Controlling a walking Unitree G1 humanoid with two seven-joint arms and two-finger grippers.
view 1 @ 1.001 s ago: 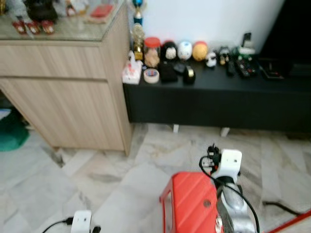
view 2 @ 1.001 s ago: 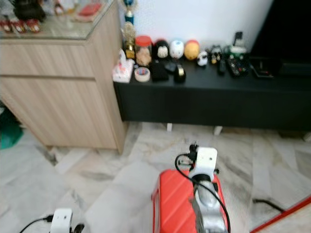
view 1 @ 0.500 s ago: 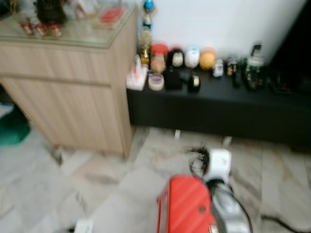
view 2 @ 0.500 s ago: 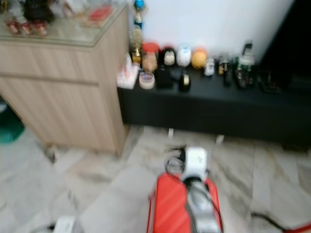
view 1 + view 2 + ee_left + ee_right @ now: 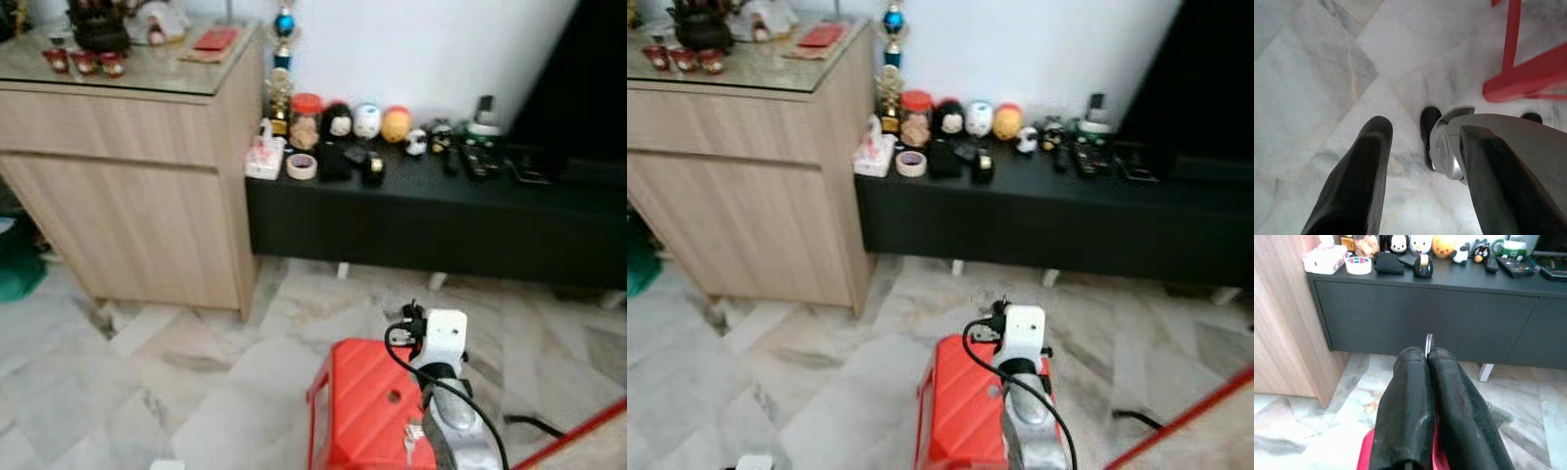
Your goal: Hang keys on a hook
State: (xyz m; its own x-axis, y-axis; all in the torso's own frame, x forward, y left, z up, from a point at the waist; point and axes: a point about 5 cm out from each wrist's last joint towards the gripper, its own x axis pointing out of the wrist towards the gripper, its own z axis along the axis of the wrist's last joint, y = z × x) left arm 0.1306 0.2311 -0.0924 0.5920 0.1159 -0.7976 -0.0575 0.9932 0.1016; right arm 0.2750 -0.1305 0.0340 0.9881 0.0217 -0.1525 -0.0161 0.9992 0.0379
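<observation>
A household robot stands on a marble floor (image 5: 186, 392), keys in its grasp and the hanging not yet begun. The right end effector (image 5: 1426, 355) has its two black fingers (image 5: 1405, 396) pressed together on a small metal key ring (image 5: 1428, 341), whose edge juts out between the tips; a glint of keys (image 5: 412, 438) also lies beside the silver right arm (image 5: 456, 431) on a red stool (image 5: 367, 411). The left end effector (image 5: 1422, 147) hangs idle near the floor, its fingers apart and holding nothing.

From the stool, a low black table (image 5: 441, 211) lies at twelve o'clock, lined with small figurines (image 5: 367, 119), a roll of tape (image 5: 301, 165) and remote controls (image 5: 480, 160). A wooden cabinet (image 5: 137, 186) with a glass top stands at about ten o'clock, touching the black table's end.

By the look of things, pickup is done and the carry is under way. No hook can be made out anywhere in the room as pictured, so what remains appears to be the greater part: finding the hook, closing in, lifting the ring to it and letting go.
</observation>
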